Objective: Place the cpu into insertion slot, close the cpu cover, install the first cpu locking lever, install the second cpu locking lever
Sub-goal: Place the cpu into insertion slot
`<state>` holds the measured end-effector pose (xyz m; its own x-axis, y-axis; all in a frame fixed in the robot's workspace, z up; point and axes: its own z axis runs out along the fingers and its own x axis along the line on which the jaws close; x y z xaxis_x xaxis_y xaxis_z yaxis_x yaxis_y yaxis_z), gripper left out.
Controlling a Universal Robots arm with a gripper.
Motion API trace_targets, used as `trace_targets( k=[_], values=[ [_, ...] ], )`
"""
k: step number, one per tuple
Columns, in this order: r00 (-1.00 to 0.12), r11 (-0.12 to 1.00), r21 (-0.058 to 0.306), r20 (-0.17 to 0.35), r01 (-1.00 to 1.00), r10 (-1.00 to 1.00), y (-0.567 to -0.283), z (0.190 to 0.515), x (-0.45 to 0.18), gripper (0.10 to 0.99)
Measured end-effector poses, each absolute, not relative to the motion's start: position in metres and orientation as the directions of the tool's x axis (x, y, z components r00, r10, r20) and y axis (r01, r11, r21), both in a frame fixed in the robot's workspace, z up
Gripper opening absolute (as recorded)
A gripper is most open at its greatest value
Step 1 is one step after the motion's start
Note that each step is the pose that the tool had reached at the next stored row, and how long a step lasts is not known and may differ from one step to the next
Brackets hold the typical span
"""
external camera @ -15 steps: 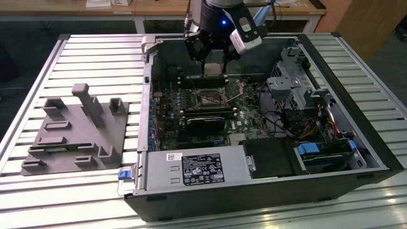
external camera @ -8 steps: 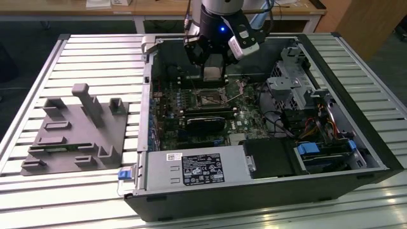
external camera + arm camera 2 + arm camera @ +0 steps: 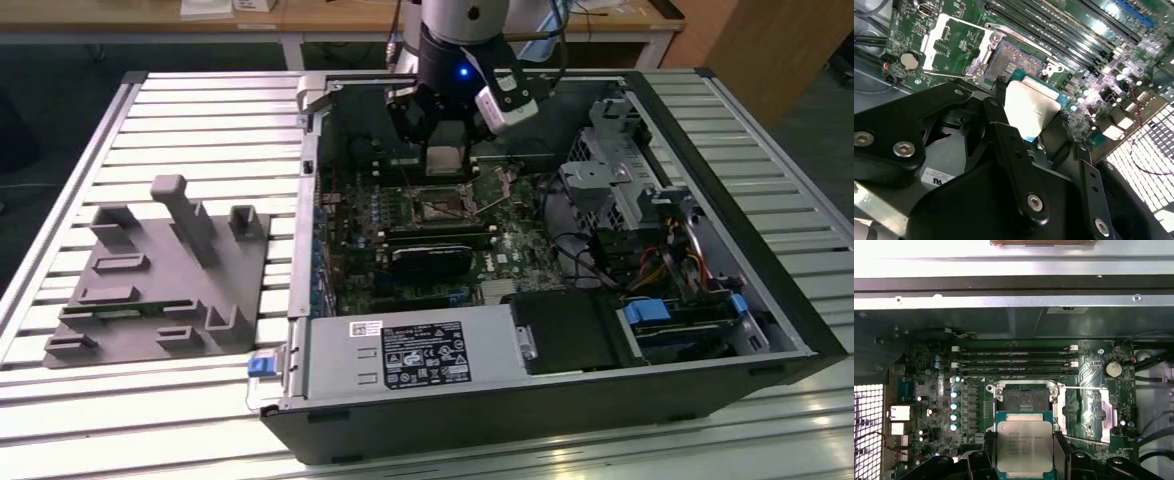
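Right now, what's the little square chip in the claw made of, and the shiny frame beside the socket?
The small flat square cpu in the black claw looks metal-topped: pale silver, soft sheen, on a teal-green board edge. The thin silvery square-frame cpu cover looks like bare sheet metal, reflecting brightly. Which metal, I can't tell.

The tool (image 3: 446, 152) hangs inside the open case (image 3: 534, 405), gripping the cpu (image 3: 445, 161) near the slot (image 3: 443, 205) on the green board (image 3: 354, 285), not touching it. The case lies on a slatted tabletop (image 3: 200, 120), with a grey fixture (image 3: 160, 285) beside it at the exterior view's left.
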<state>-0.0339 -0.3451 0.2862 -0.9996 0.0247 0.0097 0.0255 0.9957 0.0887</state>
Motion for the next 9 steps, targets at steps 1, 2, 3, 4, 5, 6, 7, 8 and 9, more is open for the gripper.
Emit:
trace_targets(
  k=[1,2,3,4,5,6,7,8,9],
  values=[
    [-1.0,0.996,0.088,0.01,0.026,0.025,-0.344,0.284,-0.034,0.537],
    [-1.0,0.996,0.088,0.01,0.026,0.025,-0.343,0.283,-0.034,0.537],
    [-1.0,0.996,0.087,0.01,0.026,0.025,-0.342,0.281,-0.034,0.537],
    [-1.0,0.996,0.087,0.01,0.026,0.025,-0.341,0.279,-0.034,0.537],
    [-1.0,0.996,0.086,0.01,0.026,0.025,-0.34,0.277,-0.033,0.537],
    [-1.0,0.996,0.085,0.01,0.026,0.025,-0.339,0.275,-0.033,0.537],
    [-1.0,0.996,0.084,0.01,0.025,0.025,-0.338,0.274,-0.032,0.537],
    [-1.0,0.996,0.082,0.01,0.026,0.025,-0.338,0.272,-0.032,0.537],
    [-1.0,0.996,0.08,0.009,0.026,0.025,-0.337,0.27,-0.031,0.537]
  ],
)
